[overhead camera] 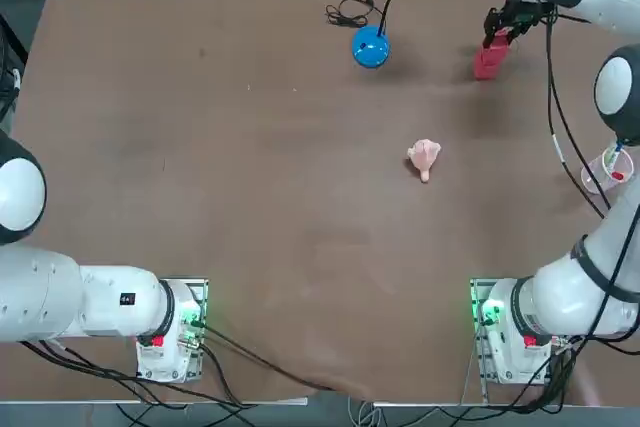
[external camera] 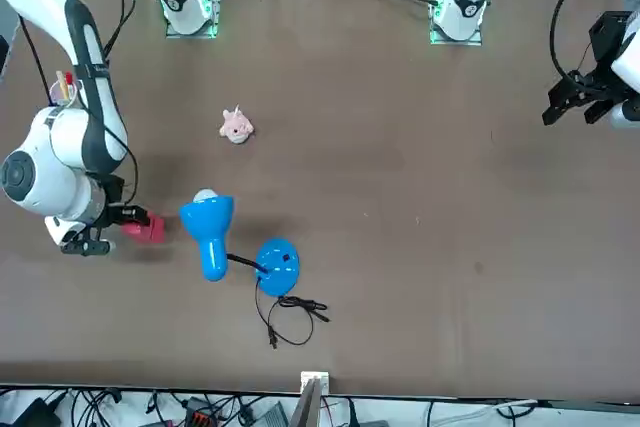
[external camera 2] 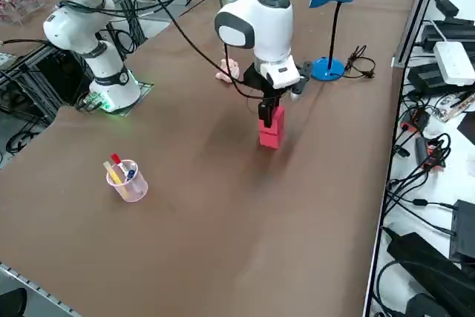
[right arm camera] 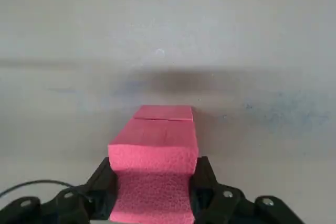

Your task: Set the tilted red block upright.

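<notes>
The brown table (overhead camera: 250, 197) fills the scene, and the right arm (external camera 2: 252, 16) reaches out over its far right part. A blue desk lamp (overhead camera: 370, 47) stands on its round base at the far edge, to the left of the arm's end, its cord (overhead camera: 347, 15) coiled beside it. A clear cup (external camera 2: 126, 181) with pens stands at the table's right edge, nearer the robot. A small pale pink toy (overhead camera: 424, 157) lies near the middle of the table, well apart from everything else. The red block (external camera 2: 271, 128) is a plain pinkish-red rectangular piece with a rough, foam-like surface, taller than wide; in the side view it hangs clear above the table, close to upright. The right gripper (external camera 2: 267, 109) comes down onto it from above, its black fingers (right arm camera: 102, 182) clamped on the block's upper part, one on each side, so the block hangs directly below the gripper with its lower end well above the tabletop.
</notes>
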Action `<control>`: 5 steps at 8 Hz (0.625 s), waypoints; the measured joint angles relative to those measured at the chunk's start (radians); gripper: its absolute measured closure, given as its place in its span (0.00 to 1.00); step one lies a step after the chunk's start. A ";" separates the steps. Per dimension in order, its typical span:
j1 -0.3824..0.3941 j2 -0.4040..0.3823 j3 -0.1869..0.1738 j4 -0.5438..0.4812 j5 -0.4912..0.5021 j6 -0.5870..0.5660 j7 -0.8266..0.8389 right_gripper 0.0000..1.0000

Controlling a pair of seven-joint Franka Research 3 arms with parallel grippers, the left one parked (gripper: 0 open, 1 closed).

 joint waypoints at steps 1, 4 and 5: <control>0.000 0.000 0.000 0.000 0.000 0.000 0.000 0.30; 0.000 0.002 0.000 0.000 0.000 0.003 -0.001 0.30; 0.000 0.002 0.000 0.000 0.000 0.005 -0.002 0.30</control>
